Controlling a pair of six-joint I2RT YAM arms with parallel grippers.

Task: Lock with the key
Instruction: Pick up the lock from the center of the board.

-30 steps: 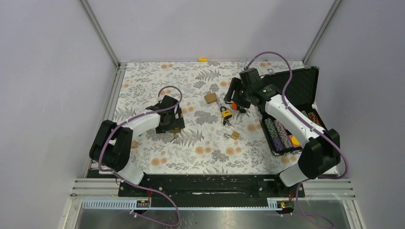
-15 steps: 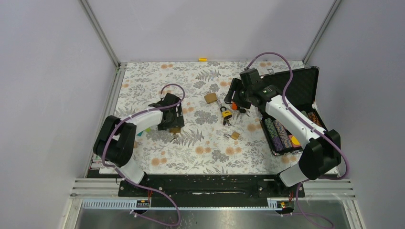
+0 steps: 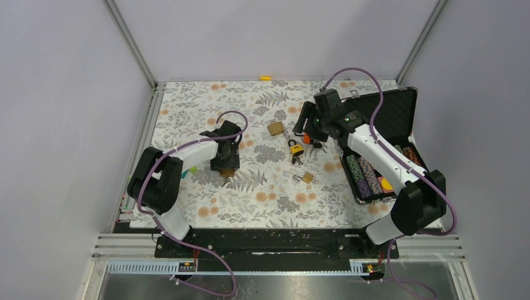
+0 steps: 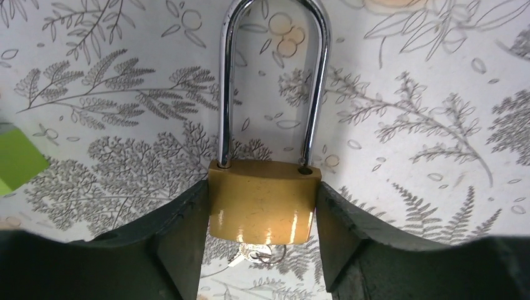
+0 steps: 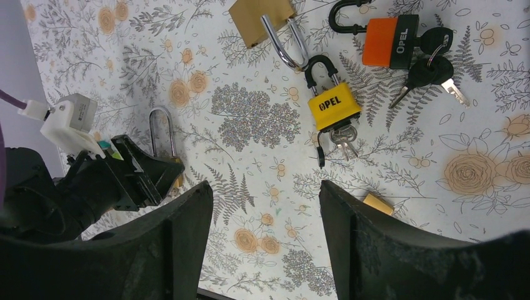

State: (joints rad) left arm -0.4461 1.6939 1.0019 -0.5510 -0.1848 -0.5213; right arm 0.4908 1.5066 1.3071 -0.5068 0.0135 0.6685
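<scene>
A brass padlock (image 4: 262,200) with a tall steel shackle (image 4: 275,81) lies on the flowered cloth, and its shackle's right leg stands out of its hole. My left gripper (image 4: 261,209) is shut on its body, a finger pressing each side. A silver key (image 4: 257,253) on a wire ring pokes from the lock's underside. From above, the left gripper (image 3: 226,161) sits left of the table's centre. My right gripper (image 5: 265,200) hangs open above the cloth with nothing between its fingers, at the back right (image 3: 306,128).
A yellow padlock (image 5: 334,106) with keys, an orange padlock (image 5: 390,42) with black keys (image 5: 431,69), another brass padlock (image 5: 262,19) and a small brass lock (image 5: 378,203) lie mid-table. An open black case (image 3: 400,106) of chips stands at the right. A green block (image 4: 15,162) lies left of the left gripper.
The left gripper has slid a little right onto the brass padlock and its jaws have closed in on the body. The right arm has stayed put.
</scene>
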